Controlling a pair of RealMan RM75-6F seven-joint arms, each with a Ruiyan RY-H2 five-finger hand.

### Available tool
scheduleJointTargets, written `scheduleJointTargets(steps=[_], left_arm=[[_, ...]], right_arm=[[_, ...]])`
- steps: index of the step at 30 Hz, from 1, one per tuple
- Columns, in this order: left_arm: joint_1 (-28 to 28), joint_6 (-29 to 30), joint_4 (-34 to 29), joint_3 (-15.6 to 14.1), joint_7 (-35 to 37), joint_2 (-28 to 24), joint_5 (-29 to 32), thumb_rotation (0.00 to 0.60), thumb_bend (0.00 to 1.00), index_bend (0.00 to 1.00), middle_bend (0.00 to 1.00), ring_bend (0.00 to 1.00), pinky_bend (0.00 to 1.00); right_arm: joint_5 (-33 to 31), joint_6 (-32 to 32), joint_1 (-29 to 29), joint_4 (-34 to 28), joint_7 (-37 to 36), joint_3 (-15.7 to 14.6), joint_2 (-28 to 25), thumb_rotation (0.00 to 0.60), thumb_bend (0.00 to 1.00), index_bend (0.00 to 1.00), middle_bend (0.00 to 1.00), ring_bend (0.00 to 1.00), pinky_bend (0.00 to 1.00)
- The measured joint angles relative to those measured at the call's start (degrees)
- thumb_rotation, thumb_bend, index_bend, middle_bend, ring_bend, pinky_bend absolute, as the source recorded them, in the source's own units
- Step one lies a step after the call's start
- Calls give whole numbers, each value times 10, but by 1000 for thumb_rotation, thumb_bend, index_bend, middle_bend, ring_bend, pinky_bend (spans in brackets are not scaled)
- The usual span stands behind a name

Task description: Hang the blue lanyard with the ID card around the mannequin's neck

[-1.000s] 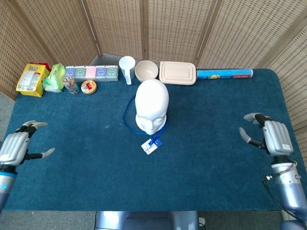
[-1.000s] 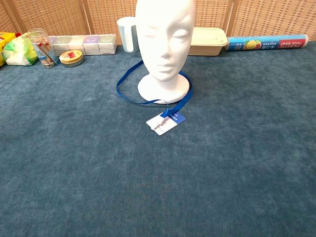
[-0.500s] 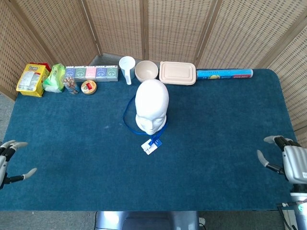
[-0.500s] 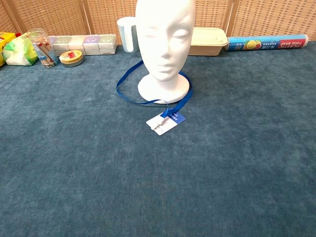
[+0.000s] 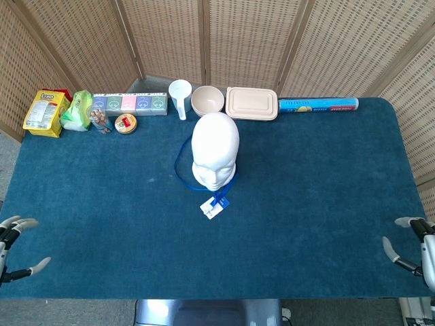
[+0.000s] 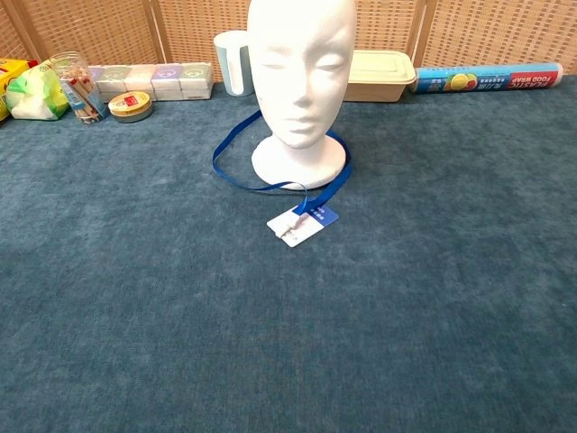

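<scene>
The left hand sits at the near left corner of the table, only partly inside the head view, fingers spread and holding nothing; the right hand mirrors it at the near right corner, fingers apart and just as empty, and neither shows in the chest view. Both are well apart from the work, which I read as hands parked out of the way because the job looks done. The blue lanyard loops around the base of the white foam mannequin head, its strap lying on the blue tablecloth rather than high on the neck, wider on one side, and it runs forward to the ID card, which lies flat just in front of the base. That slack loop makes sense: the neck is short, so a dropped strap settles at the bottom. Along the back edge, clear of the centre, I count one yellow snack bag, one green packet, one jar of sticks, one small round tin, one row of small boxes, one white measuring cup, one bowl, one lidded beige container and one roll of food wrap. One mannequin, one lanyard, one card, two hands.
</scene>
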State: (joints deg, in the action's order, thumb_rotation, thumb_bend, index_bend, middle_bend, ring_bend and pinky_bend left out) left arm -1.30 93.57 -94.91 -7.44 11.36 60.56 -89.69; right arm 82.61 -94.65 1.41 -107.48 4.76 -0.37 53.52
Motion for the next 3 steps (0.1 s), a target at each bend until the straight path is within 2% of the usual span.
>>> scheduleJointTargets(steps=[3], left_arm=[[2, 0, -6, 3, -3, -4, -1, 463, 139, 260, 262, 158, 274]], right_arm=[[4, 1, -3, 3, -5, 2, -1, 189, 385, 370, 409, 392, 391]])
